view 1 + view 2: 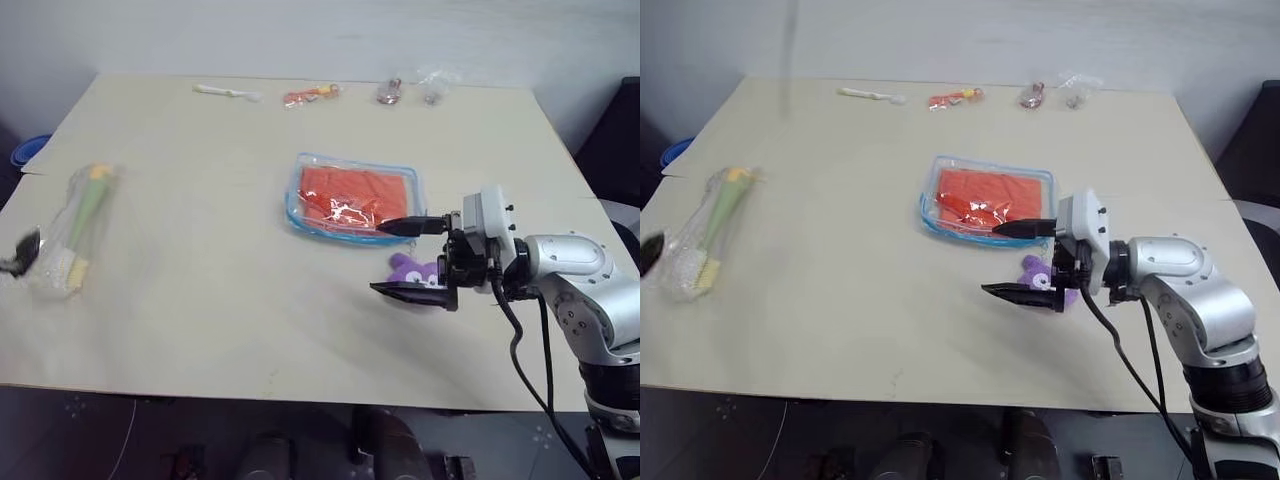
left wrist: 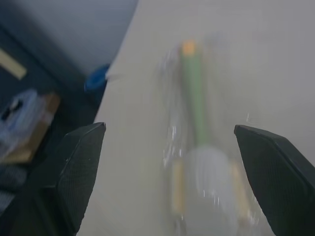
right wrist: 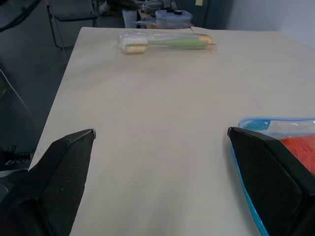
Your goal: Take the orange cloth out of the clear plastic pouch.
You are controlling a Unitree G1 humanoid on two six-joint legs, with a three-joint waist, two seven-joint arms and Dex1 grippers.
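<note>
Pale tabletop [image 1: 200, 300] is seen in front of a light wall, with a blue object [image 1: 30, 150] just off its left edge. Near that left edge a clear bag with a green-and-white brush [image 1: 78, 232] lies flat; the left claw [image 2: 172, 167] is spread wide above it, grasping nothing. Along the far edge a white utensil [image 1: 228, 92], a small orange packet [image 1: 310, 96] and two small clear packets [image 1: 412, 90] are lined up. Right of centre the clear plastic pouch [image 1: 352, 198] with blue trim lies flat, and the orange cloth [image 1: 350, 193] is seen inside it. Just beside the pouch's near right corner the right claw [image 1: 412, 258] is held level with its jaws wide apart, empty, one finger [image 1: 415, 226] over the pouch's edge. A small purple toy [image 1: 410, 268] sits partly hidden behind that claw.
</note>
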